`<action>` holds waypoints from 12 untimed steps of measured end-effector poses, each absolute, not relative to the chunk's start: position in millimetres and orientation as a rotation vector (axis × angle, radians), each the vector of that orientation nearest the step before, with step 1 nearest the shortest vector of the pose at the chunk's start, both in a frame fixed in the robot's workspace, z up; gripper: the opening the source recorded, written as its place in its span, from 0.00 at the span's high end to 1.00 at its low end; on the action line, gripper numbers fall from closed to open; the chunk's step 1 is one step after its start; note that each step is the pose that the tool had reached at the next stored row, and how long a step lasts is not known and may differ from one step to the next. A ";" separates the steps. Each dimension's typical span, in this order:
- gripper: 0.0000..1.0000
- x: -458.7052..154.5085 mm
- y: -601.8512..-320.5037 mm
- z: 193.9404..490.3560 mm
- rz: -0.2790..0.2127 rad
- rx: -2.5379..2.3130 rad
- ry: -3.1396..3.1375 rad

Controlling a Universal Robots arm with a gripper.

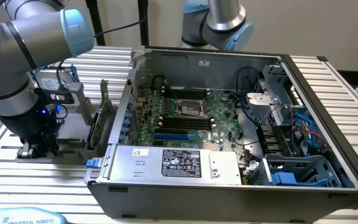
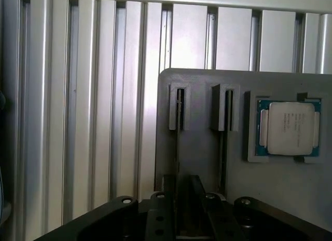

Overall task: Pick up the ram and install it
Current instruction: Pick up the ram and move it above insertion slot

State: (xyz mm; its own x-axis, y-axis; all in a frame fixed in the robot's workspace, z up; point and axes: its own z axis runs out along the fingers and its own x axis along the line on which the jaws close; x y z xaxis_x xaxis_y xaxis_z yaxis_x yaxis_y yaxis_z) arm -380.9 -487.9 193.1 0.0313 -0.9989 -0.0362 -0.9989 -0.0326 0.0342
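Step in hand: pick-up stage, by the look of it, with the gripper (image 1: pixel 35 150) down low over the grey holder plate (image 2: pixel 202 147).
Place of work: on the slatted table (image 1: pixel 113 63), outside the open computer case (image 1: pixel 185 198), on the exterior view's left.
Ram: apparently the thin strip (image 2: pixel 178 147) seen edge-on, standing upright in one slot of the holder plate and not yet lifted out.
Ram relative to jaws: in line with the gripper's middle in the wrist view, running straight in under it; contact impossible to confirm.
Jaws: parted; cannot tell whether closing.
Neighbours on the plate: a second slot (image 2: pixel 225 111) just beside the first, and the square processor chip (image 2: pixel 289 128) in its own recess, further off.
Also nearby: green expansion card (image 1: pixel 102 116), upright between gripper and case.
Install target: black motherboard slots (image 1: pixel 182 122), well apart from the gripper.
Next move calls for: probably a centred, square hold on the thin edge and a straight pull, with no twist against the slot walls.
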 end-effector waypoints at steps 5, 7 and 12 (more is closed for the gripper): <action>0.73 -381.0 -487.9 193.1 0.078 -2.256 2.184; 0.73 -380.9 -487.9 193.1 0.078 -2.256 2.184; 0.82 -380.9 -488.0 193.1 0.078 -2.257 2.184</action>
State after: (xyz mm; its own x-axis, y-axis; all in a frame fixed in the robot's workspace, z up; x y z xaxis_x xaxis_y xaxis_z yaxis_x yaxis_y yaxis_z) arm -380.9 -488.0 193.1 0.0321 -0.9988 -0.0360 -0.9989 -0.0333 0.0342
